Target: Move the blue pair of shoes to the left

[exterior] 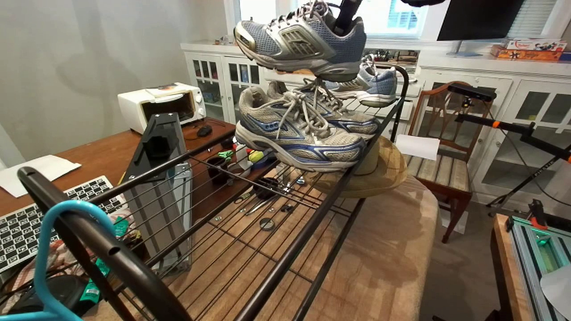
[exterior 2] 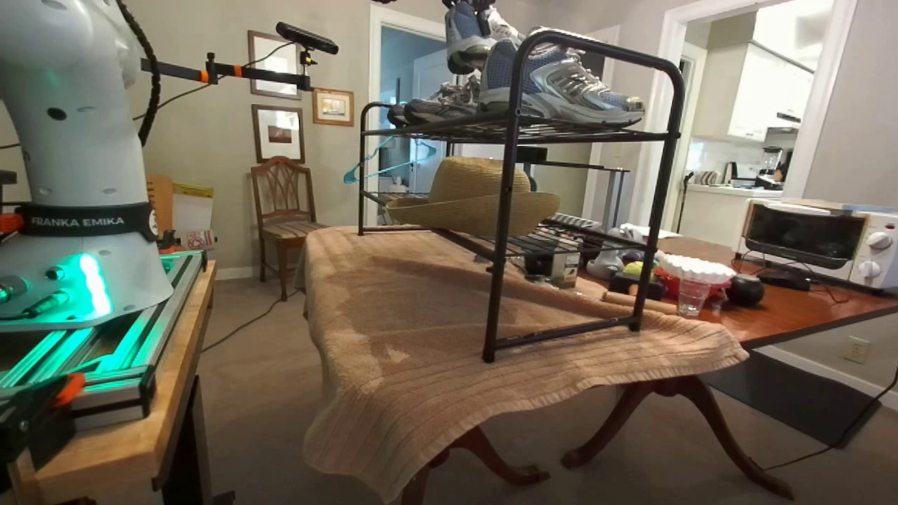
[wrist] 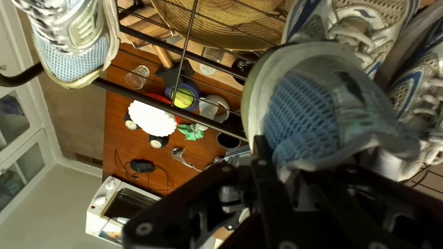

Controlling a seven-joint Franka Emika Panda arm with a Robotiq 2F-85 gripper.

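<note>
Shoe (exterior: pixel 303 47), blue-meshed, clamped in claw (wrist: pixel 285 164); mate (exterior 2: pixel 568 84) lower, on rack (exterior 2: pixel 504 210).

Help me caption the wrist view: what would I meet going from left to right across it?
Unheld blue-mesh running sneaker → clear drinking glass → yellow-green ball → black cup → gripped blue-mesh running sneaker.

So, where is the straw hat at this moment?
In an exterior view, the straw hat sits near the middle, on the lower shelf of the dark rack, seen between the chair at left and the toaster oven at right.
</note>
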